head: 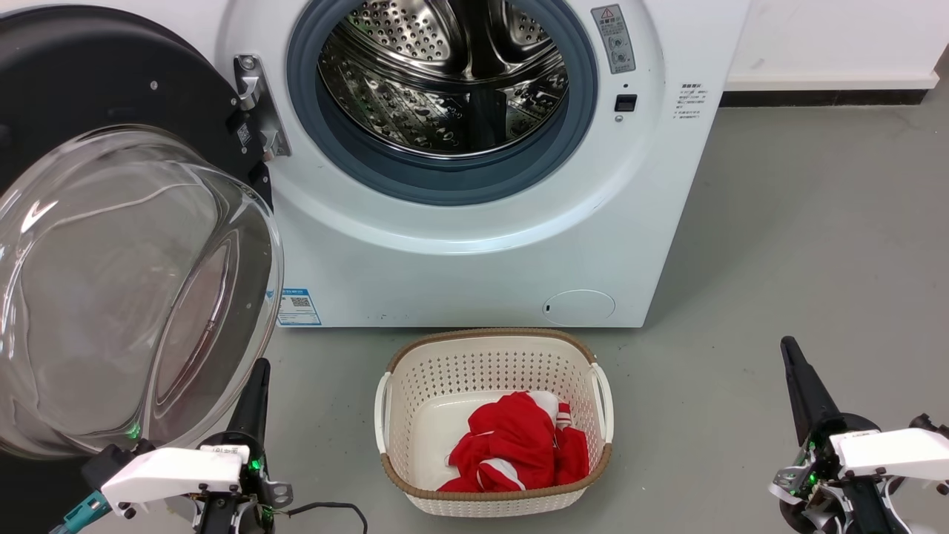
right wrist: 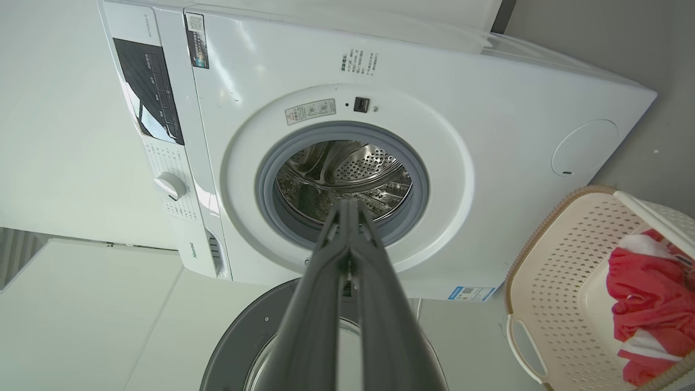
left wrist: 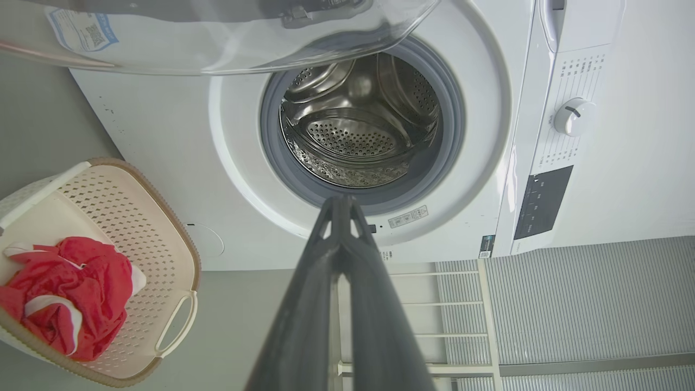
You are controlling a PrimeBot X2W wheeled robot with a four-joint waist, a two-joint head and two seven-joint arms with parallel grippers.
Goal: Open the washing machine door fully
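Black and glossy, the washing machine door (head: 126,282) hangs swung out on its hinge (head: 256,104) at the left of the white machine. Its clear glass bowl bulges toward the robot, and the steel drum (head: 445,74) and blue-grey rubber ring (head: 445,189) are fully exposed.

The left gripper (head: 259,368) sits low, just beside the door's lower edge and seemingly not touching it. Its fingers (left wrist: 326,260) are pressed together on nothing. The right gripper (head: 787,345) rests well apart over the grey floor, its fingers likewise closed and empty.

The door looks close to fully open. If any travel is left, a slow sideways nudge on the black frame seems wiser than pressing the glass, following the hinge's arc and stopping when it resists.

A blue-bordered sticker (head: 299,306) with a QR code sits low on the front. A grey warning label (head: 612,37) with a red triangle sits beside the opening, and small print (head: 691,100) lies further right. None of the writing is legible.

A cream basket (head: 393,356) holding red cloth (head: 519,445) stands on the floor in front.
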